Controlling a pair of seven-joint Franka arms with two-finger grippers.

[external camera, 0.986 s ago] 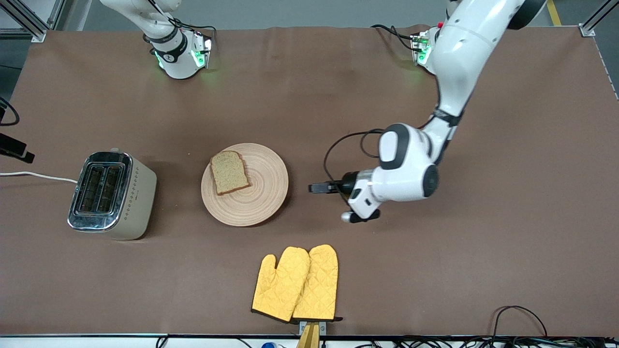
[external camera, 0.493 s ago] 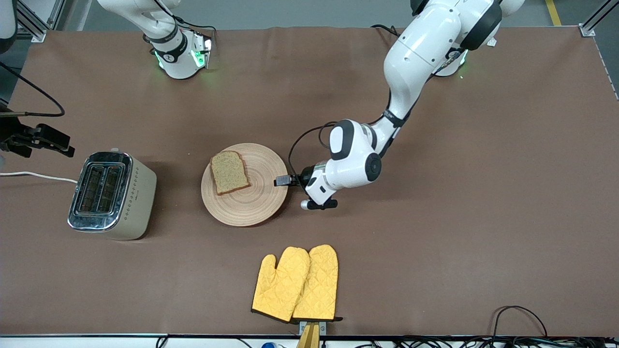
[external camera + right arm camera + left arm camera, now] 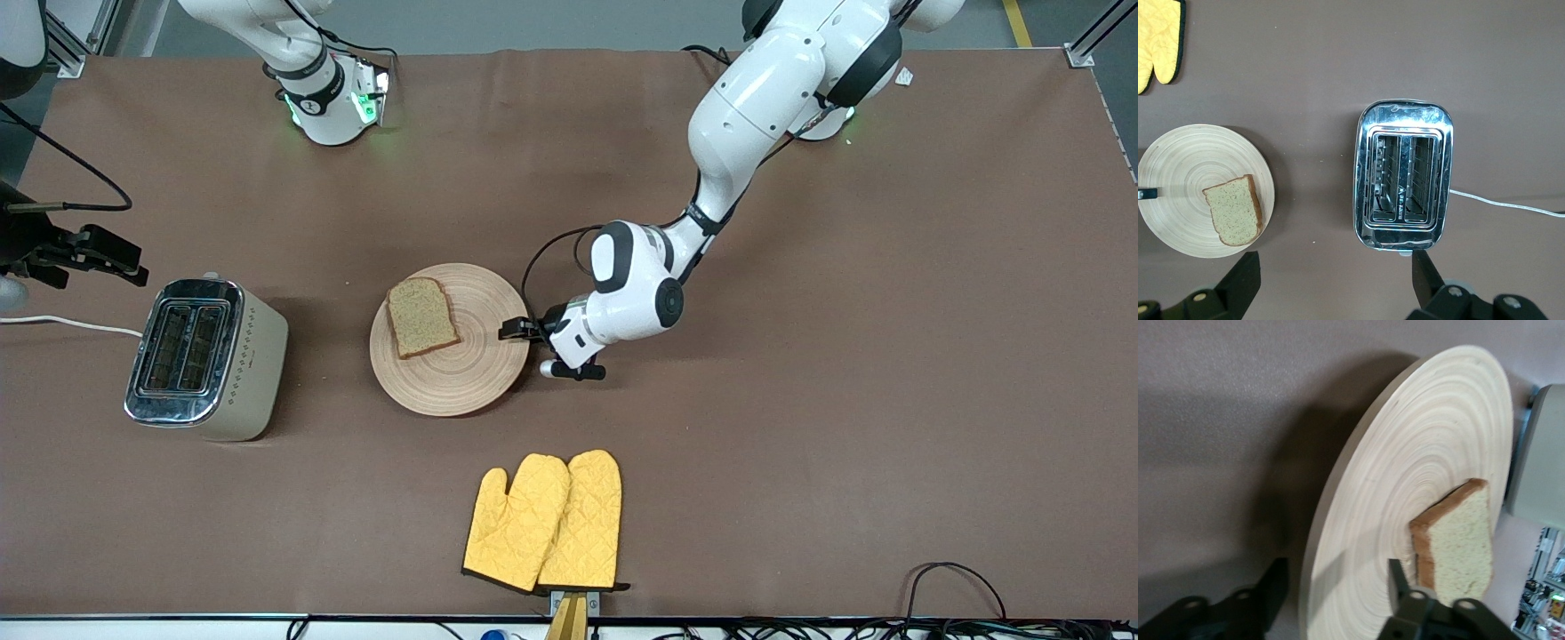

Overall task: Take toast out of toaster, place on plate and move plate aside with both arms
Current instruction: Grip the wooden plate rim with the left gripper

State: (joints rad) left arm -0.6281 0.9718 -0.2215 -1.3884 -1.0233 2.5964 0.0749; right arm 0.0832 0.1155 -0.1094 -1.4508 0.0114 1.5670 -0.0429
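The toast (image 3: 422, 317) lies flat on the round wooden plate (image 3: 471, 373) in the middle of the table. My left gripper (image 3: 514, 327) is low at the plate's edge toward the left arm's end. It is open, one finger above the rim and one below. The left wrist view shows the plate (image 3: 1405, 473) between my left gripper's (image 3: 1337, 570) open fingers, with the toast (image 3: 1461, 547) on it. My right gripper (image 3: 124, 262) is open and empty in the air beside the toaster. The right wrist view looks down past it (image 3: 1335, 260) on the plate (image 3: 1178, 180) and toast (image 3: 1235, 210).
A silver two-slot toaster (image 3: 206, 358) stands toward the right arm's end, its white cord trailing off the table; it shows in the right wrist view (image 3: 1403, 177) too. Two yellow oven mitts (image 3: 547, 522) lie nearer the front camera than the plate.
My left gripper has moved across the table to the plate and now straddles its rim. My right gripper has come into view beside the toaster. Plate and toast have not moved.
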